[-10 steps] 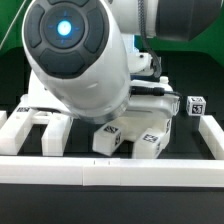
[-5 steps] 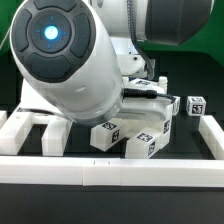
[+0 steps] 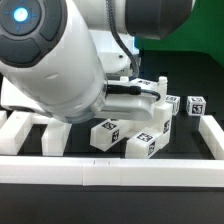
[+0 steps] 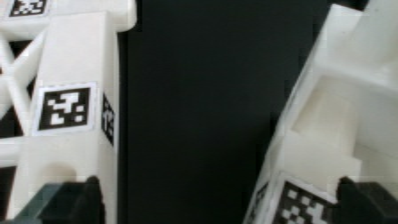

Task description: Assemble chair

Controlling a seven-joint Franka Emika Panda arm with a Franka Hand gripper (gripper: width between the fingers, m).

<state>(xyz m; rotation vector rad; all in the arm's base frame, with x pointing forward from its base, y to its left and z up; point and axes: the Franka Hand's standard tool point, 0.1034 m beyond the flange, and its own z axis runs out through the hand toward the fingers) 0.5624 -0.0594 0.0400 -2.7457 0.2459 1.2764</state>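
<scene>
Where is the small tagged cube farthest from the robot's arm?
The cube sits at the exterior view's far right, next to another tagged cube and just behind the white rail.

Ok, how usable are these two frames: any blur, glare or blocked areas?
Exterior view: the arm sits close to the lens, large and soft, hiding much of the scene; its blue light blooms; the tagged cubes are fairly sharp. Wrist view: the tag on one chair frame is legible; the white part opposite is soft and washed out.
</scene>
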